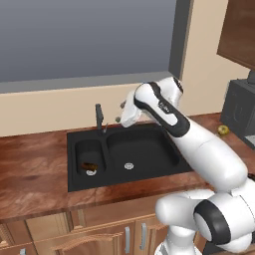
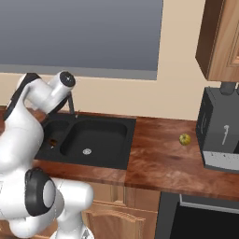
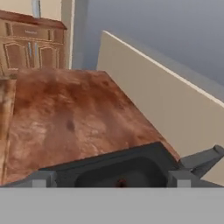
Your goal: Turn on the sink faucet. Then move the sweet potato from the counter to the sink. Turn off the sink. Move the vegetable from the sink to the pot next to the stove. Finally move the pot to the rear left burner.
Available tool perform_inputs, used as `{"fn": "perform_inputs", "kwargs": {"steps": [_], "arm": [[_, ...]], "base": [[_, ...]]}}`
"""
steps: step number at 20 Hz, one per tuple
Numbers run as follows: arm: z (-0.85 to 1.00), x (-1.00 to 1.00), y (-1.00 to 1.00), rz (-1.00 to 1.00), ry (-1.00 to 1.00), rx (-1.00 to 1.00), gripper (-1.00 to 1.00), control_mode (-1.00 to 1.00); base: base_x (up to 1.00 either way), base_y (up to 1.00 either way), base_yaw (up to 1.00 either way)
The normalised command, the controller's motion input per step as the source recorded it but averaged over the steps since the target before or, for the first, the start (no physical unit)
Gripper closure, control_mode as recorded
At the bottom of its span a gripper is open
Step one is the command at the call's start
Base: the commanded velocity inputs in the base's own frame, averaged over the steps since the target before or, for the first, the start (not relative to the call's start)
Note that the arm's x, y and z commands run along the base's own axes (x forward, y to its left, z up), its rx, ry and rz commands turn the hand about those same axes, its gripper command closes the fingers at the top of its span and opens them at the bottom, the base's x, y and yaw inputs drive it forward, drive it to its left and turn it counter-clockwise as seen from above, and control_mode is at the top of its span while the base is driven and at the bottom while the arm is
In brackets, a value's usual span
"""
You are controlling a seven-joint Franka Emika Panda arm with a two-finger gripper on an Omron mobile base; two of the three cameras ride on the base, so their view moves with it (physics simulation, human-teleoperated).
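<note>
The black sink is set into the brown counter. Its dark faucet rises at the back rim between the two basins. My gripper hovers open just right of the faucet, above the large basin, and holds nothing. The sweet potato, brown-red, lies in the small left basin. From the right base view I see the faucet beside my arm and a bit of the sweet potato. The hand view has my gripper over the sink's rim, a red speck of sweet potato below and the faucet at right. The pot is out of view.
A small yellow-green fruit lies on the counter right of the sink. A dark coffee machine stands further right under a wooden wall cabinet. Bare counter stretches left of the sink.
</note>
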Motion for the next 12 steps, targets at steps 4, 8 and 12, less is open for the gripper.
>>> {"fn": "perform_inputs", "kwargs": {"steps": [4,8,12], "arm": [[0.03,-0.43,0.42,-0.13,0.28,-0.07,-1.00,-1.00],[-0.01,-0.29,0.56,-0.11,0.30,-0.10,-1.00,-1.00],[-0.16,-0.21,0.56,-0.12,0.24,-0.10,-1.00,-1.00]], "base": [[0.00,0.00,0.00],[0.00,0.00,0.00],[0.00,0.00,0.00]]}}
